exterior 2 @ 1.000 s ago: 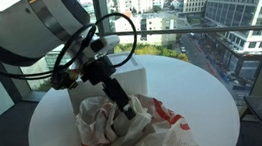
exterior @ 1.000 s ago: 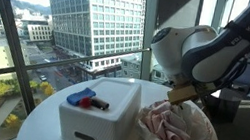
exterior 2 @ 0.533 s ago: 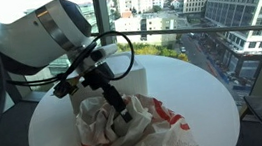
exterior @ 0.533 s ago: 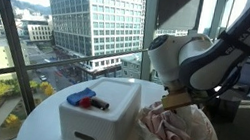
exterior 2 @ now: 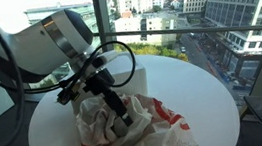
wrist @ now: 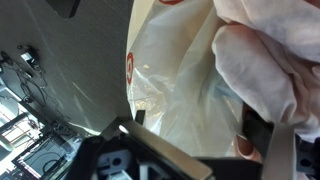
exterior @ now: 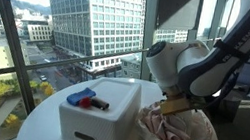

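Observation:
A crumpled white plastic bag with red print (exterior: 171, 134) (exterior 2: 143, 132) lies on the round white table (exterior: 43, 126) (exterior 2: 206, 92). My gripper (exterior: 166, 106) (exterior 2: 122, 114) points down into the bag's folds, open. In the wrist view the bag (wrist: 190, 85) fills the right part of the picture, and thin plastic lies between the spread fingers of the gripper (wrist: 200, 125). The right finger (wrist: 263, 130) presses against the plastic. Nothing is clamped. A crumpled pale pink cloth shows in the open bag.
A white box (exterior: 96, 122) (exterior 2: 138, 78) stands beside the bag, with a blue object (exterior: 81, 96) and a small black object (exterior: 99, 104) on its lid. Tall windows ring the table. Black cables (exterior 2: 118, 46) loop off the arm.
The arm has sunk slightly lower and shifted over the bag, pushing the gripper deeper into the folds. The jaws stay wide.

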Robot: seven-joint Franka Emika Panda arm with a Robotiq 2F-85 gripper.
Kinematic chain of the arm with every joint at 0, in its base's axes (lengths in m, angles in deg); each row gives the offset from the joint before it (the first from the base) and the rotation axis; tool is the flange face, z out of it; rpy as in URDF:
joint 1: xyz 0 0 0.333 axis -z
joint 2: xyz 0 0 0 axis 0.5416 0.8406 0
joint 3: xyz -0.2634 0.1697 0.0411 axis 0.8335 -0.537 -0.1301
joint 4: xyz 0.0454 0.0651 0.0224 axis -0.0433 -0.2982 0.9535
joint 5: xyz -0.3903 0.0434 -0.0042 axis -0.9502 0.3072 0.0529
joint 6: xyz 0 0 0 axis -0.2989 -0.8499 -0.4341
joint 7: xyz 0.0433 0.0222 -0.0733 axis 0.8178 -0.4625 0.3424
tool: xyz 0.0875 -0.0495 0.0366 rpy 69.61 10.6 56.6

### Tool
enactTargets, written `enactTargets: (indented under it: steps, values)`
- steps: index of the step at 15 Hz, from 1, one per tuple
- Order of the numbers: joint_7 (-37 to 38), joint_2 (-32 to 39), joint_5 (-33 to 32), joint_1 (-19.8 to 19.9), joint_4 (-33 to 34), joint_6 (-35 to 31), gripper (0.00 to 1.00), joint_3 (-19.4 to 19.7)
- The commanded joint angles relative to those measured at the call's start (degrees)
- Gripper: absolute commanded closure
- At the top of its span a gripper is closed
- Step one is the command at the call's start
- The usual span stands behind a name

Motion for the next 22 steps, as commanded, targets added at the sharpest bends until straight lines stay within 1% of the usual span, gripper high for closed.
enactTargets:
  steps: [1, 2, 3, 4, 5, 7, 9, 12, 13, 15, 16, 17, 18, 22]
  values:
    - [2.2, 2.6, -3.7, -0.3, 0.9, -0.1, 0.00, 0.8]
    - [2.1, 3.1, -5.0, -0.5, 1.0, 0.1, 0.25, 0.8]
    - [1.6, 3.5, -6.2, -0.5, 1.0, -0.1, 0.26, 0.9]
    - [1.7, 3.8, -6.9, -0.4, 1.0, -0.3, 0.32, 0.9]
    - [1.7, 3.9, -7.2, -0.4, 1.0, -0.4, 0.42, 0.8]
    - [1.1, 3.7, -5.3, -0.4, 1.1, 0.4, 0.58, 0.4]
    - [0.5, 3.3, -4.3, -0.4, 1.2, 0.5, 0.72, 0.2]
    - [-1.8, 2.8, 0.0, -0.3, 1.7, 0.9, 0.96, -0.4]
    - [-3.1, 2.9, 2.0, -0.3, 1.9, 1.6, 0.99, -0.6]
    - [-6.5, 2.9, 6.7, -0.4, 2.4, 3.0, 1.00, -1.0]
    - [-8.8, 3.0, 9.7, -0.7, 3.0, 5.7, 1.00, -1.2]
    - [-11.5, 3.2, 13.1, -1.0, 3.9, 9.9, 0.99, -1.5]
    - [-12.4, 3.3, 14.9, -1.6, 5.1, 15.1, 0.99, -1.5]
    - [-13.1, 4.0, 17.4, -3.9, 9.6, 33.2, 0.99, -1.1]
